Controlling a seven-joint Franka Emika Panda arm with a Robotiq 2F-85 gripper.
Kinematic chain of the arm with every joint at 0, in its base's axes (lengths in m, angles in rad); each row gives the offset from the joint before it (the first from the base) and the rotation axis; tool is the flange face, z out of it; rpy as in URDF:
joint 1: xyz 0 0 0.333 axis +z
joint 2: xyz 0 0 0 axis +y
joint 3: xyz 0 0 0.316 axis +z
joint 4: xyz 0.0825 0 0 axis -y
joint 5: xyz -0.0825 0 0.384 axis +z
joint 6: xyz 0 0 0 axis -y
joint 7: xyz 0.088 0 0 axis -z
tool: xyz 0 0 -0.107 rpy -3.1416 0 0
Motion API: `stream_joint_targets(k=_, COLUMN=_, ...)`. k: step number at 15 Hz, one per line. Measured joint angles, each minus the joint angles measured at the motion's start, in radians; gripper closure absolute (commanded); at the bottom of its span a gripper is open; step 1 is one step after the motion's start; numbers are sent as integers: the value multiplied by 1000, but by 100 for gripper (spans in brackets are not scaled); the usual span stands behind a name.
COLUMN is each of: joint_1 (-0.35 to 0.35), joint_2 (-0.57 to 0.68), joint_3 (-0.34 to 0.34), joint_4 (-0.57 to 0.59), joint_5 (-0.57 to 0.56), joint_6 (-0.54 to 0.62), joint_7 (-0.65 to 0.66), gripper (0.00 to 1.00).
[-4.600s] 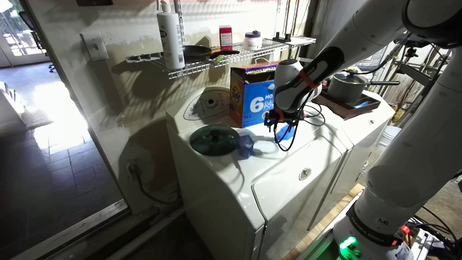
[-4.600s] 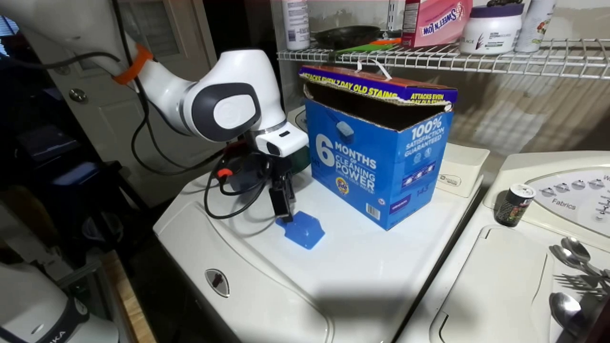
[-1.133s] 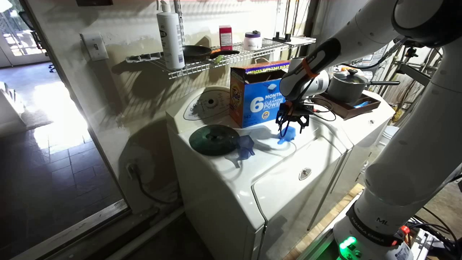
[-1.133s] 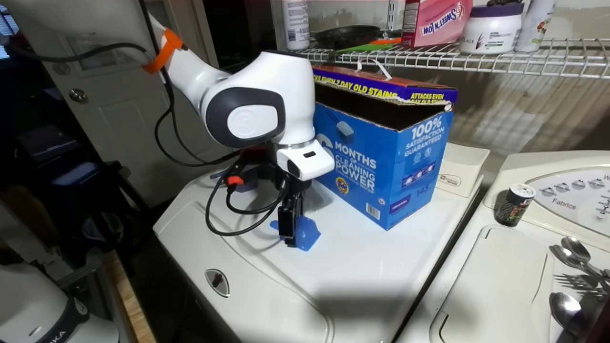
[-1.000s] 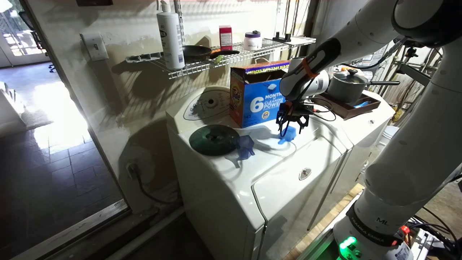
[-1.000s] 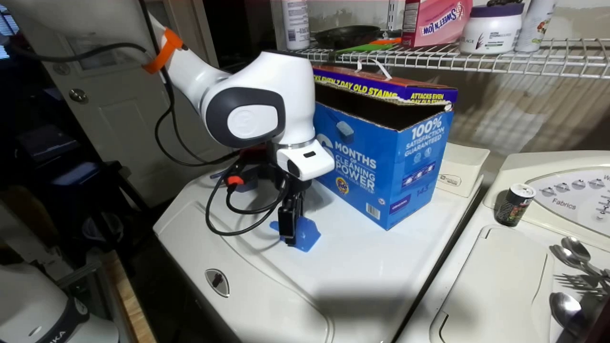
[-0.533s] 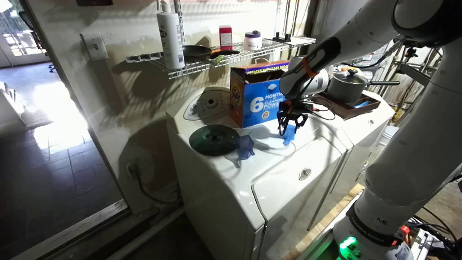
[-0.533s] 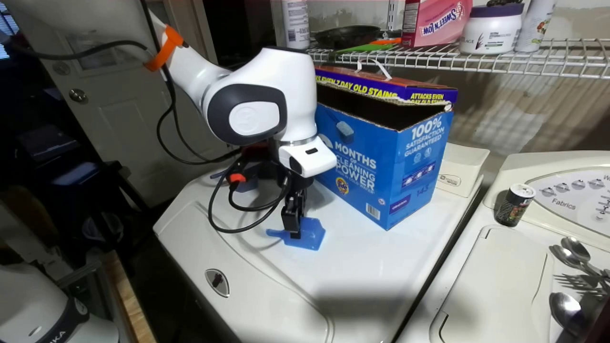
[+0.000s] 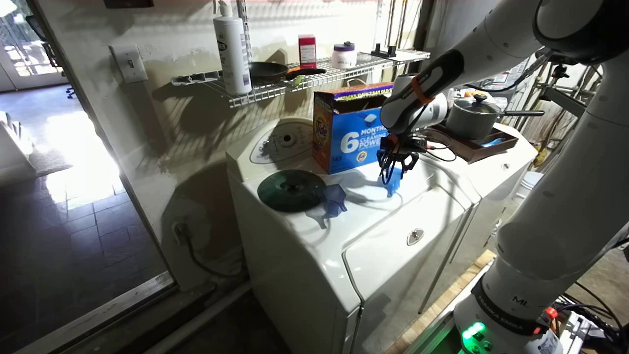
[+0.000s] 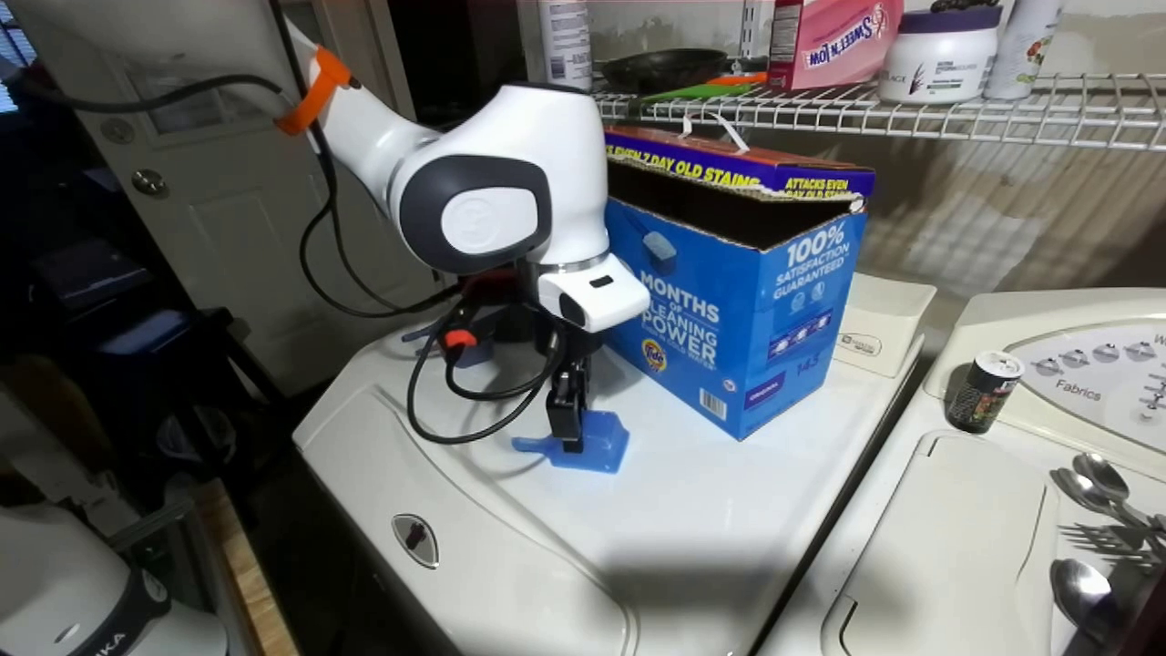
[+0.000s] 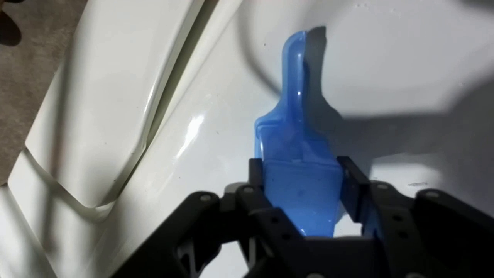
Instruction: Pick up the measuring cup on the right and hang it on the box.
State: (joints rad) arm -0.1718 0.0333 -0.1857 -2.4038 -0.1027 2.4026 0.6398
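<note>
- In an exterior view, compared with one second ago, the jaws of the hand [image 9: 393,176] have drawn inward and the measuring cup [image 9: 392,185] has turned slightly between them. The hand points down at the top of the white appliance [image 9: 378,260], in front of the box [image 9: 351,142].
- In an exterior view, a darker blue cup [image 9: 335,200] lies at the edge of the green disc [image 9: 281,195], well apart from the hand. The saucepan [image 9: 471,120] sits in the brown tray [image 9: 471,153].
- In an exterior view, the box stands upright, top open. The measuring cup is near its blue printed front, apart from it, handle directed away. The black can [image 10: 979,398] and the spoons [image 10: 1081,592] are on the neighboring appliance [image 10: 947,538].
- In the wrist view, the hand is clamped on the measuring cup, one jaw bearing on each side of the body. The handle extends toward the top of this view. Contact between measuring cup and white appliance cannot be determined.
</note>
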Motion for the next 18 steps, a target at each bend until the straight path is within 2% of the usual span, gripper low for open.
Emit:
stream_joint_targets(k=4, joint_1=-2, joint_2=0, joint_3=-3, joint_4=0, joint_5=-110, joint_6=34, joint_7=-13, gripper=75)
stream_joint_targets(k=5, joint_1=-3, joint_2=-1, joint_3=-7, joint_4=0, joint_5=-148, joint_6=47, joint_7=-14, gripper=50)
stream_joint_targets(k=8, joint_1=-7, joint_2=-4, joint_3=-15, joint_4=-1, joint_5=-188, joint_6=82, joint_7=-23, gripper=50)
stream_joint_targets(k=17, joint_1=-8, joint_2=-9, joint_3=-15, joint_4=-1, joint_5=-193, joint_6=83, joint_7=-26, gripper=50)
stream_joint_targets(k=18, joint_1=-8, joint_2=-9, joint_3=-15, joint_4=-1, joint_5=-193, joint_6=83, joint_7=-26, gripper=75)
